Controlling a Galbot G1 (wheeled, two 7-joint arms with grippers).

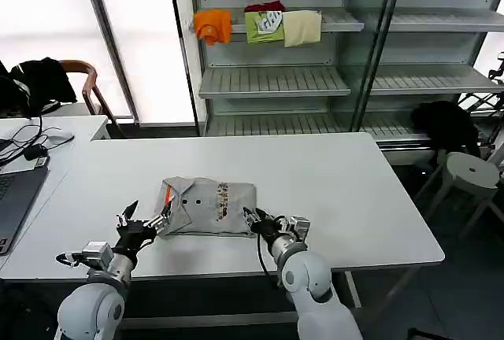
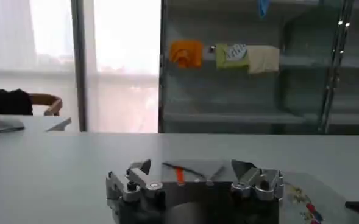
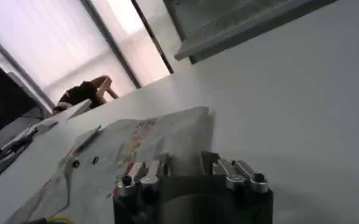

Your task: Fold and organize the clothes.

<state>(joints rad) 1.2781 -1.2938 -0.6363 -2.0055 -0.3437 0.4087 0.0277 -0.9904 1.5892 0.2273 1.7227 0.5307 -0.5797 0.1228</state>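
1. If you look at the near edge of the white tabletop [image 1: 354, 198] in the head view, you see both arms low in front of the robot, one at each end of the shirt.
2. Your left claw [image 1: 146, 218] sits at the shirt's left end, by the collar. Its fingers [image 2: 139, 167] stand wide apart, and it holds nothing.
3. Your right claw [image 1: 253, 219] sits at the shirt's near right corner. Its fingers [image 3: 211, 160] are also spread, with the cloth edge right at the tips. You cannot tell if they touch the cloth.
4. The light grey shirt [image 1: 206, 205] lies folded into a neat block on the tabletop, close to the near edge and a bit left of the middle.
5. Its red-trimmed collar [image 1: 168, 196] points to the left, and two dark buttons [image 3: 84, 162] show beside it. A small print [image 1: 223, 201] in many colours is on the right part.
6. Farther off, behind the tabletop, a grey shelf [image 1: 272, 80] holds three folded pieces: an orange one [image 1: 213, 25], a green one [image 1: 264, 26] and a cream one [image 1: 302, 27].
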